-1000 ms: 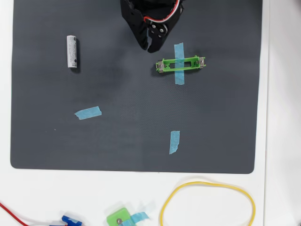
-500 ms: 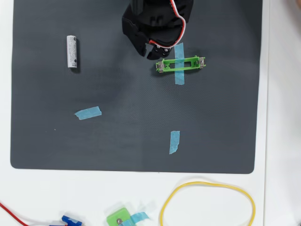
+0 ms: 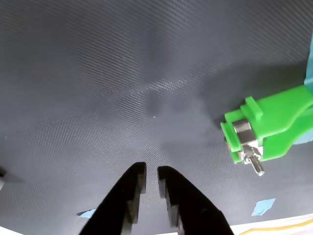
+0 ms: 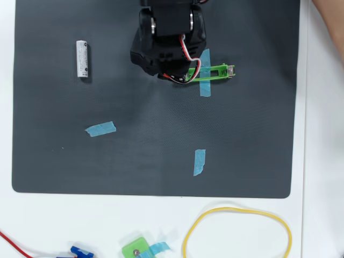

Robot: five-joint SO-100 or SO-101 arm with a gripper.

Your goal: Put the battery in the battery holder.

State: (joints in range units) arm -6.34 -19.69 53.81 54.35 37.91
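The battery (image 4: pixel 82 59), a small white-silver cylinder, lies on the black mat (image 4: pixel 247 134) at the upper left in the overhead view, well left of the arm (image 4: pixel 169 40). It does not show clearly in the wrist view. The green battery holder (image 4: pixel 216 71) lies just right of the arm, held down by a blue tape strip (image 4: pixel 205 72), with its left end under the arm. In the wrist view its end with a silver contact and screw (image 3: pixel 266 128) is at the right. My gripper (image 3: pixel 151 169) hangs above bare mat with its black jaws almost together and nothing between them.
Two loose blue tape pieces (image 4: pixel 100 128) (image 4: pixel 199 162) lie on the mat. Below the mat on the white table are a yellow loop of cord (image 4: pixel 236 234), a squarish green block (image 4: pixel 136 249) and a red wire (image 4: pixel 13 244). Skin shows at the top right corner (image 4: pixel 329 11).
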